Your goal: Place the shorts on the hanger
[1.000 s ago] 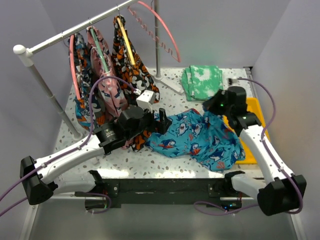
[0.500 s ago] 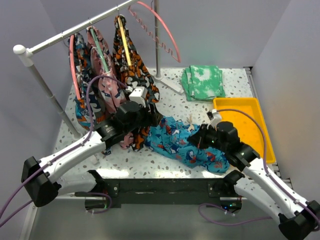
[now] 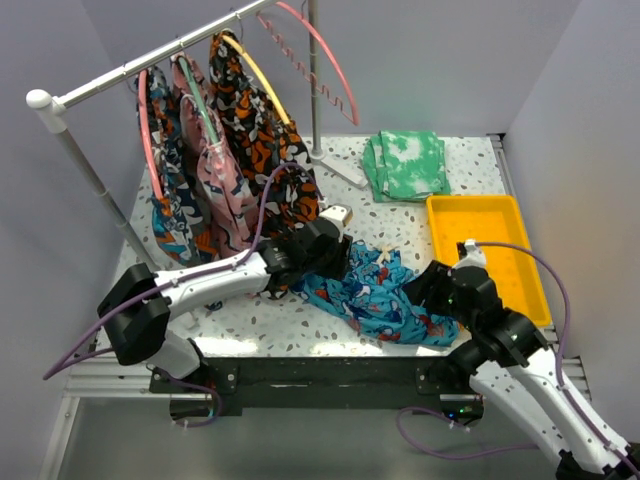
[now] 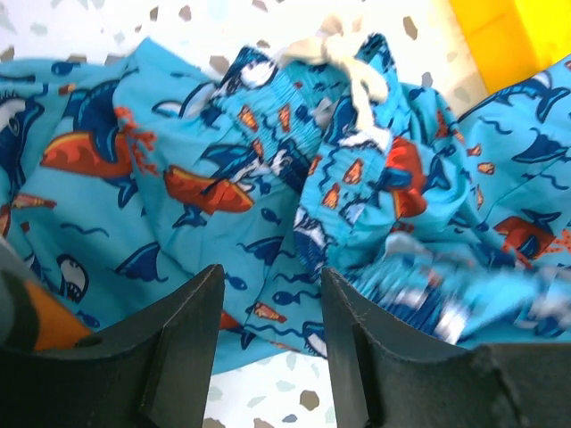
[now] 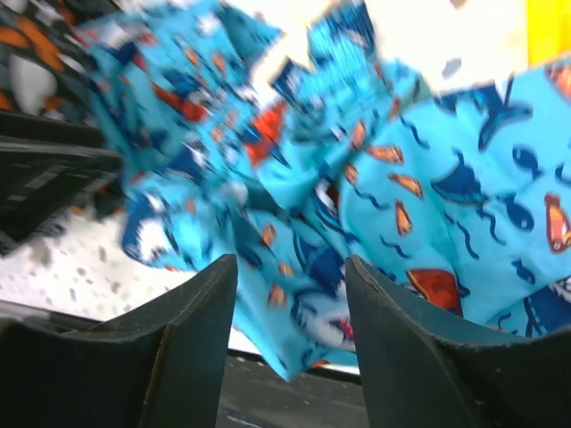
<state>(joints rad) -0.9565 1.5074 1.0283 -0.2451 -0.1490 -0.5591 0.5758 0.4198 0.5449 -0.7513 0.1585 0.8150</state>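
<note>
The turquoise shark-print shorts (image 3: 375, 297) lie crumpled on the speckled table near its front edge, white drawstring (image 4: 343, 53) on top. My left gripper (image 3: 338, 262) sits at their left edge. Its jaws are open in the left wrist view (image 4: 272, 272), with the fabric's hem just past the tips. My right gripper (image 3: 425, 290) is at the shorts' right side, open (image 5: 291, 260), with a blurred fold of fabric (image 5: 294, 294) hanging beyond the fingers. The coral-pink hanger (image 3: 335, 70) hangs bare at the rack's right end.
A yellow tray (image 3: 490, 240) sits right of the shorts. A folded green tie-dye cloth (image 3: 405, 165) lies at the back. Several patterned shorts (image 3: 230, 150) hang on hangers from the rack's bar (image 3: 130, 70); its post (image 3: 313, 100) stands behind the shorts.
My right arm swung from the back right to the front and its jaws opened. My left arm came down toward the shorts, jaws narrowing. The shorts bunched up nearer the front edge.
</note>
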